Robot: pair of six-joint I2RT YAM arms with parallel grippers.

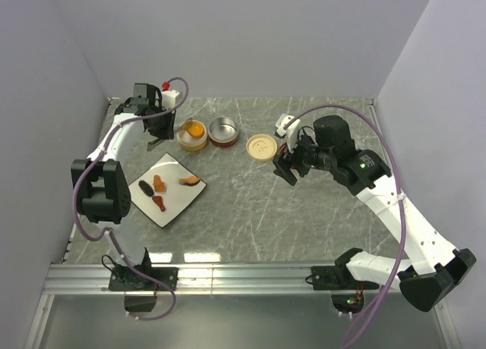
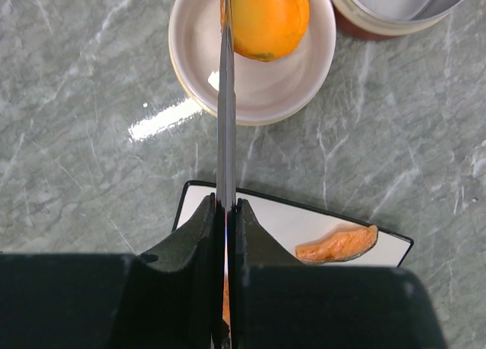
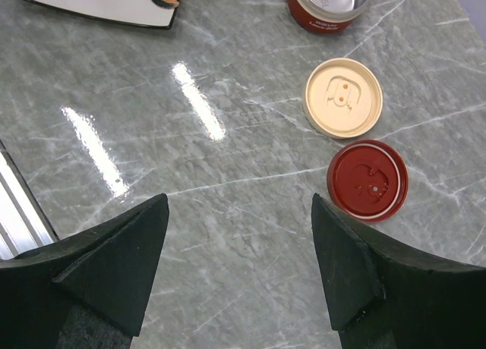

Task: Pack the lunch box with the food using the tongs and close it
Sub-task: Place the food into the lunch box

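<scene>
My left gripper (image 2: 226, 205) is shut on the silver tongs (image 2: 226, 121), which I see edge-on. Their far end reaches the orange ball (image 2: 267, 15) at the cream tub (image 2: 197, 68); whether the ball is pinched or resting in the tub I cannot tell. The dark red tub (image 1: 223, 131) with steel inside stands beside it, empty. A dark brown oblong (image 1: 145, 187), orange-red wedges (image 1: 159, 183) and a brown-pink slice (image 1: 190, 181) lie on the white plate (image 1: 171, 212). My right gripper (image 3: 239, 205) hangs open over bare table, near the cream lid (image 3: 343, 98) and the dark red lid (image 3: 367, 180).
Grey walls close in the marble table on the left, back and right. A metal rail runs along the near edge by the arm bases. The plate sits left of centre, in front of the two tubs.
</scene>
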